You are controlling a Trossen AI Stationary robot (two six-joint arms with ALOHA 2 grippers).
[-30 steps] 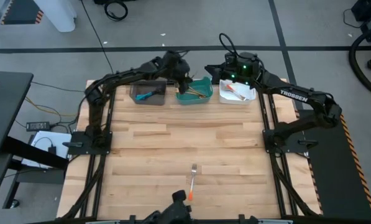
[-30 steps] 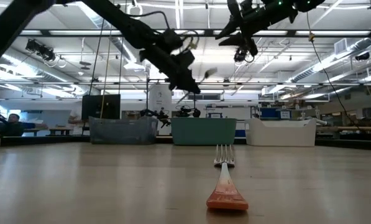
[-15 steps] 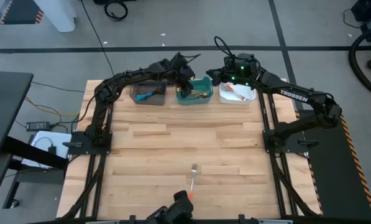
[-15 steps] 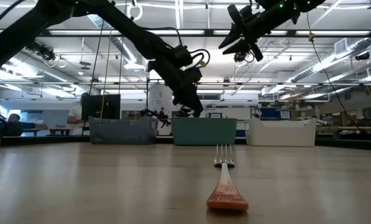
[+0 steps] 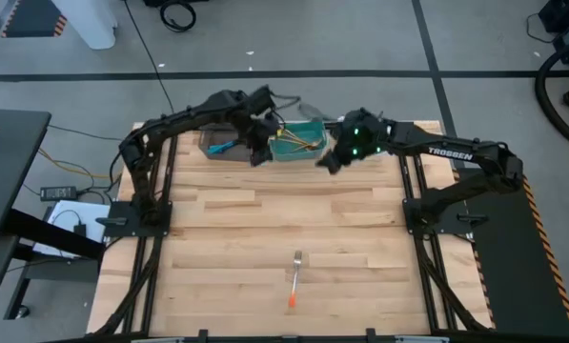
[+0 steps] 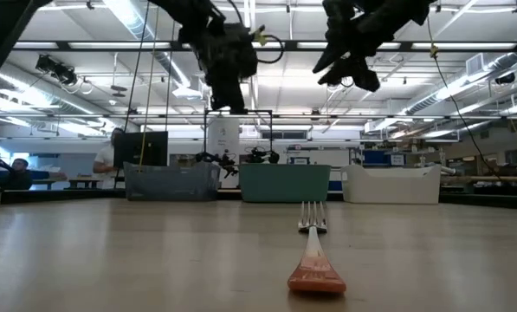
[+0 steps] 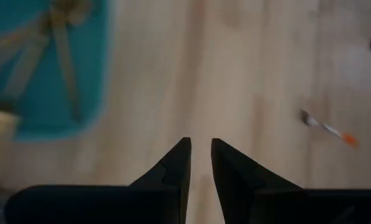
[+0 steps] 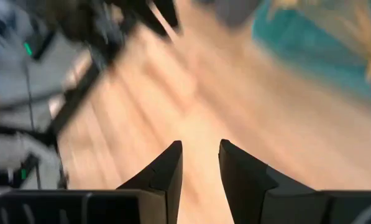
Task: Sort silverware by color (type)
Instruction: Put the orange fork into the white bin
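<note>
One orange-handled fork (image 5: pixel 294 277) lies alone near the table's front edge. Both grippers, left (image 5: pixel 257 155) and right (image 5: pixel 324 162), hover empty, fingers narrowly parted, seemingly, beside the far teal bin (image 5: pixel 308 131); whichever descends should straddle the handle.

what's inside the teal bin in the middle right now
The teal rectangular bin holds several tan wood-handled utensils, crossed over each other. The left gripper covers its left end from above, so an exact count isn't possible.
</note>
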